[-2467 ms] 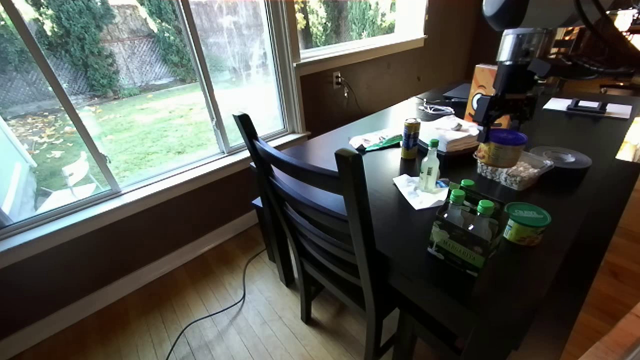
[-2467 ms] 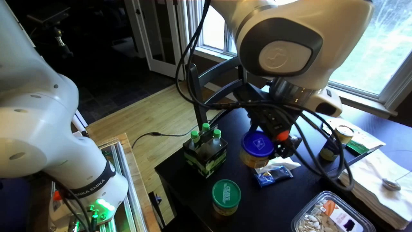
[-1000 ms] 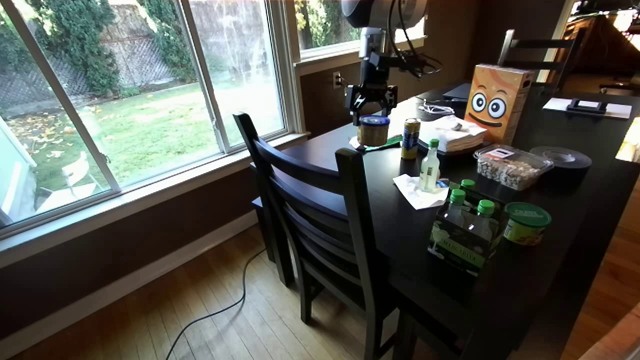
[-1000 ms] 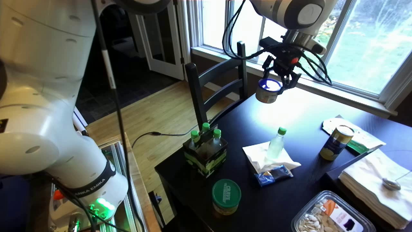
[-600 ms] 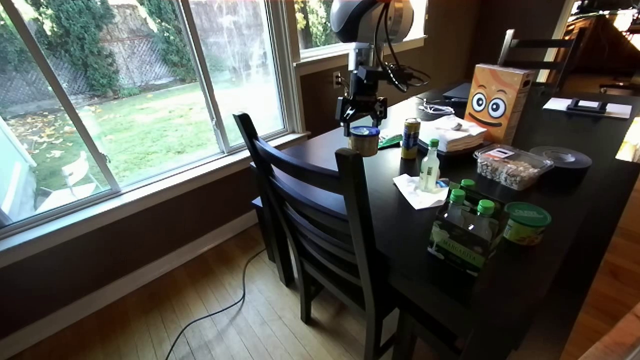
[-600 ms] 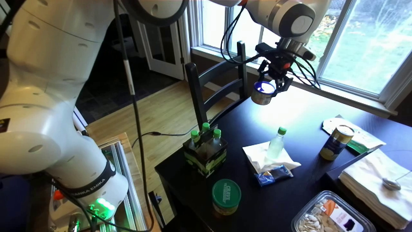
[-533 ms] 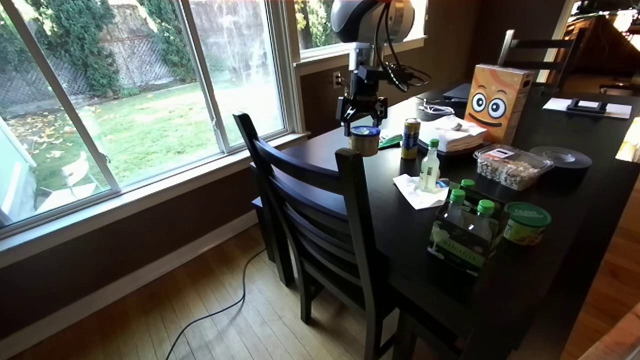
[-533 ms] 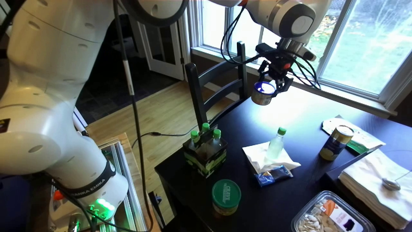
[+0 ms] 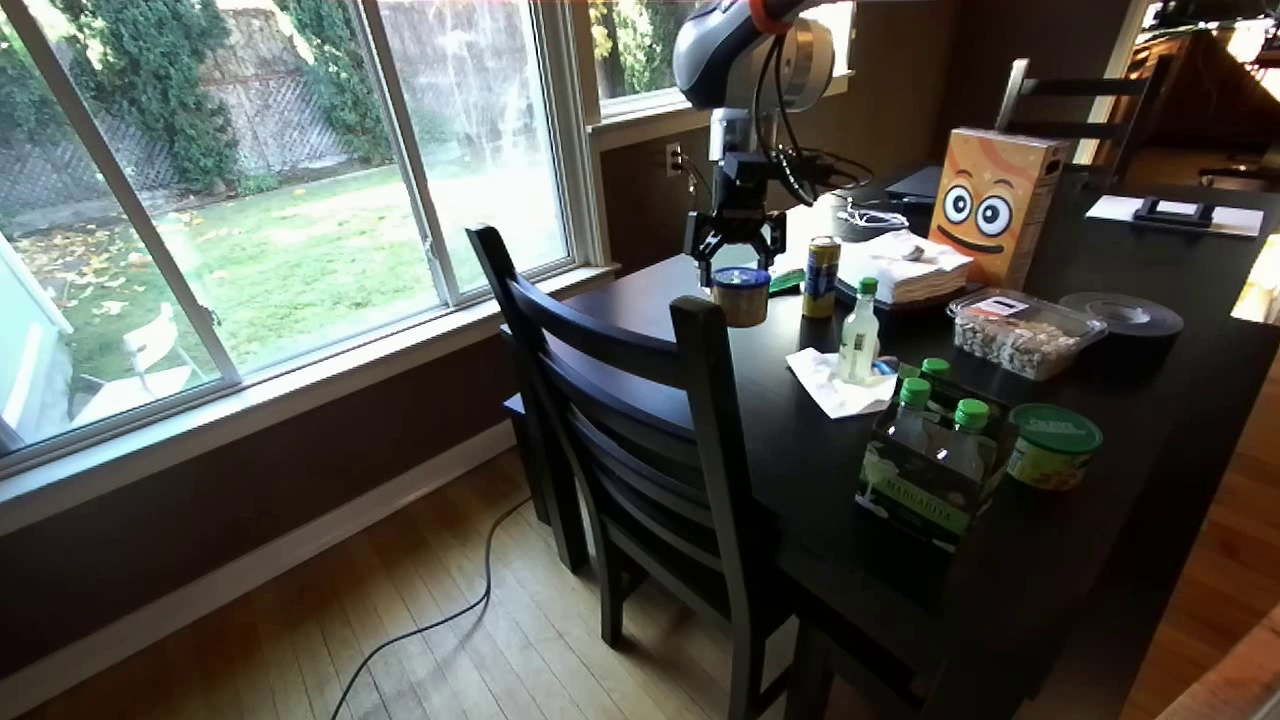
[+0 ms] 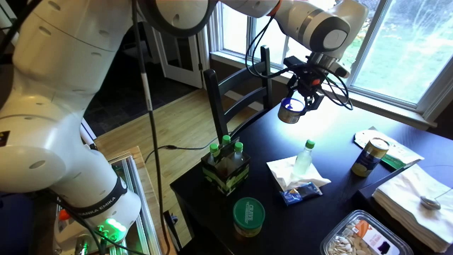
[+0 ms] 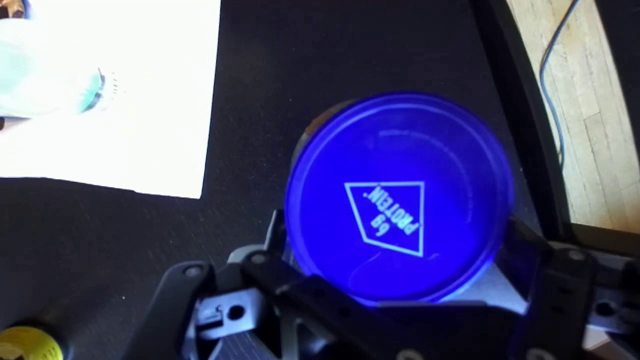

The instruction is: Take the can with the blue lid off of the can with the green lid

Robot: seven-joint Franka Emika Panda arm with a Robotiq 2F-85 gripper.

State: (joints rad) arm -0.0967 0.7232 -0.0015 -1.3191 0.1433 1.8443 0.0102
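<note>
The can with the blue lid (image 9: 740,303) is a short round can with a pale body. It also shows in an exterior view (image 10: 290,114) and fills the middle of the wrist view (image 11: 395,200). My gripper (image 9: 737,266) is shut on its sides, with one finger on each side just below the lid. The can hangs upright, or nearly so, over the table near the chair; its exact height is hard to tell. The can with the green lid (image 10: 248,216) stands apart on the table near the corner, with nothing on its lid; it also shows in an exterior view (image 9: 1055,450).
A bottle carrier (image 10: 226,170) stands near the green-lidded can. A clear bottle (image 10: 303,159) stands on a white napkin (image 10: 279,170) beside a blue wrapper. A gold-and-blue drink can (image 10: 370,156), napkin stack (image 10: 407,205) and nut tub (image 10: 364,233) lie farther along. The chair (image 9: 620,400) borders the table.
Over 2.5 seconds my gripper has carried the blue-lidded can across the table toward the chair and window. In the last half second it has moved lower. The green-lidded can has not moved.
</note>
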